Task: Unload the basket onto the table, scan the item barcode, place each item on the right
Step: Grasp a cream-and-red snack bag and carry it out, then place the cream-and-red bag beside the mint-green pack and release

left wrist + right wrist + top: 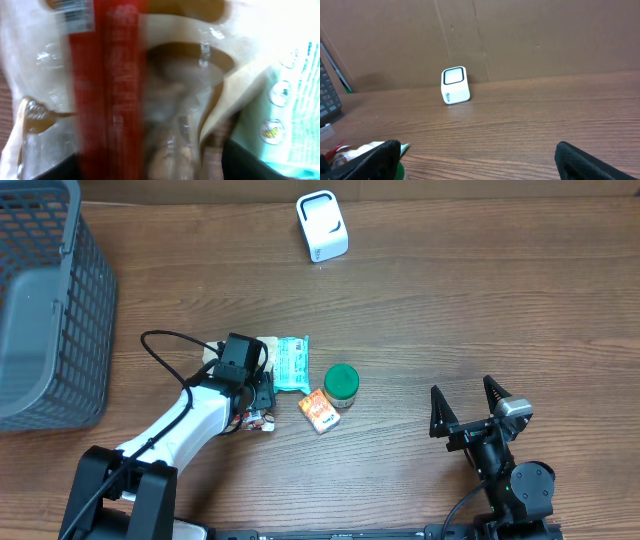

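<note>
Wooden table (450, 310) — left jaws cover a packet (107, 90), mostly hidden.

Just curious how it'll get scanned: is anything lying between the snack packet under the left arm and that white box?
Nothing visible. Bare table runs from the snack packet to the white scanner; the teal packet lies just beside that path.

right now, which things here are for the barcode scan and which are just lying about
For the job: white scanner, clear red-labelled packet under the left claw.
Lying about: teal packet, green-lidded jar, small orange box, grey mesh basket.
</note>
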